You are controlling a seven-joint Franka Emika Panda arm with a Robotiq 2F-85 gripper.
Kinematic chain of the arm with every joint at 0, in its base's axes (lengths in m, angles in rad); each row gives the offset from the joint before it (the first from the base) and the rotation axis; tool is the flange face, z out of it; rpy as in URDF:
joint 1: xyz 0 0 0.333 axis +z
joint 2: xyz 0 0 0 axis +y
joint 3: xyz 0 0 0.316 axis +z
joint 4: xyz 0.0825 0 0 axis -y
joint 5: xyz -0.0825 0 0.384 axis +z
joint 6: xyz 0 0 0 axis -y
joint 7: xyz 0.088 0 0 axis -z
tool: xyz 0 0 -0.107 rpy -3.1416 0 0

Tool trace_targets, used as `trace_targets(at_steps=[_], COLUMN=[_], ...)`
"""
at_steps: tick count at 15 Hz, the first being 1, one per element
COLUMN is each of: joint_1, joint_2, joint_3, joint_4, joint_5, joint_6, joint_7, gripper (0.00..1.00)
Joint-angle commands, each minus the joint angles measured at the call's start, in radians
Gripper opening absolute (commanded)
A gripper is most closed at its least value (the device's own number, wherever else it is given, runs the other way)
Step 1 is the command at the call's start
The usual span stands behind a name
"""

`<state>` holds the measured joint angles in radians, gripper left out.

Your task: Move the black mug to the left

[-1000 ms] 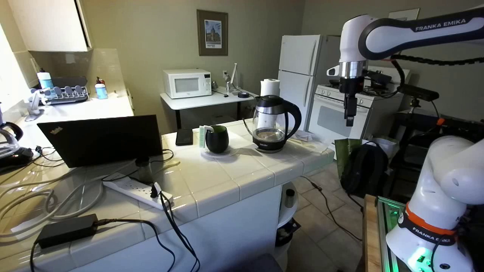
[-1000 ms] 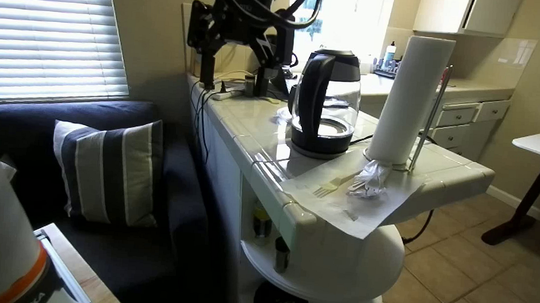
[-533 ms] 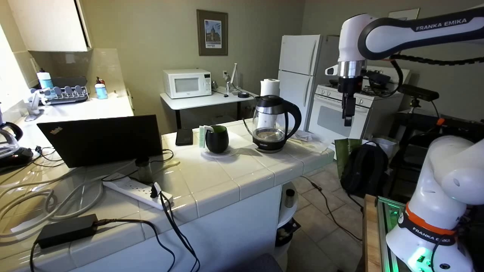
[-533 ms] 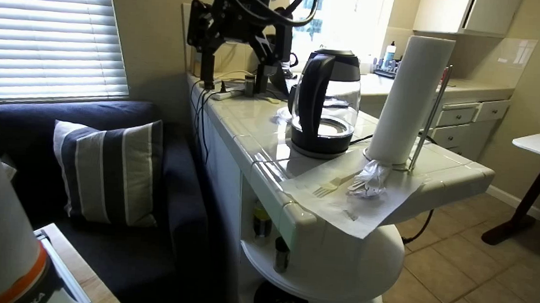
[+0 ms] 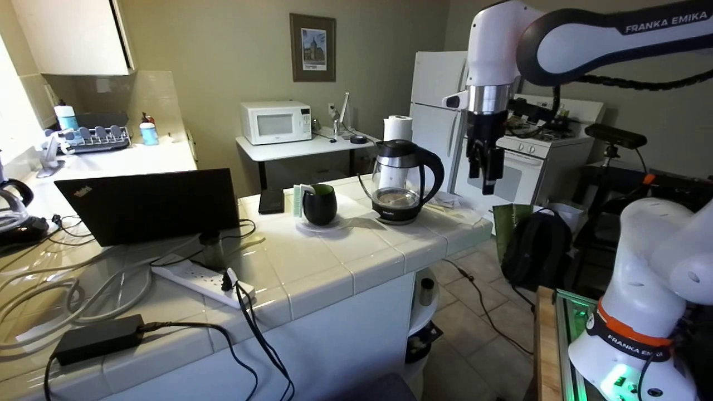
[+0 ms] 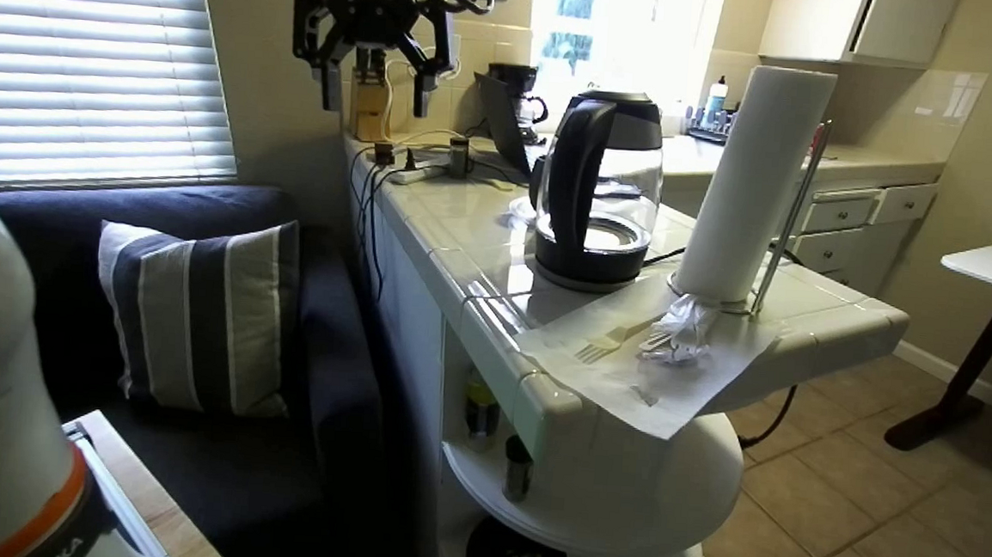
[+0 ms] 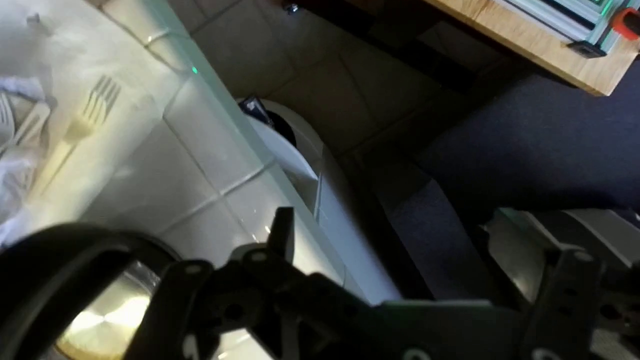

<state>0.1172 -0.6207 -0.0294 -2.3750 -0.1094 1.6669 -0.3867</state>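
The black mug (image 5: pixel 320 206) stands upright on a clear saucer (image 5: pixel 315 227) on the white tiled counter (image 5: pixel 356 250), with a pale handle or tag at its side. In the other exterior view it is mostly or wholly hidden behind the glass coffee pot. The mug does not show in the wrist view. My gripper (image 5: pixel 483 184) hangs in the air, pointing down, on the far side of the glass coffee pot (image 5: pixel 398 184) from the mug. In an exterior view the gripper (image 6: pixel 376 103) has its fingers wide apart with nothing between them. The wrist view also shows the gripper (image 7: pixel 415 240) open.
A laptop (image 5: pixel 150 209), a power strip (image 5: pixel 203 281) and cables lie on the counter beyond the mug. A paper towel roll (image 6: pixel 747 190) and plastic forks (image 6: pixel 604 344) on paper are near the pot. A sofa (image 6: pixel 329 337) stands beside the counter.
My gripper has moved mostly in the last half second, leftward in both exterior views and upward and away in the view with the sofa. It stays open. The mug has not moved.
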Motion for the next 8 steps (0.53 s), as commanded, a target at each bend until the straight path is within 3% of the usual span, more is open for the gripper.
trace_targets(at_steps=[1, 8], joint_1=[0.055, 0.066], joint_2=[0.135, 0.393], joint_3=[0.040, 0.064], joint_4=[0.102, 0.302], joint_5=[-0.045, -0.162], joint_6=[0.037, 0.182], joint_7=[-0.078, -0.304], gripper=[1.00, 1.00])
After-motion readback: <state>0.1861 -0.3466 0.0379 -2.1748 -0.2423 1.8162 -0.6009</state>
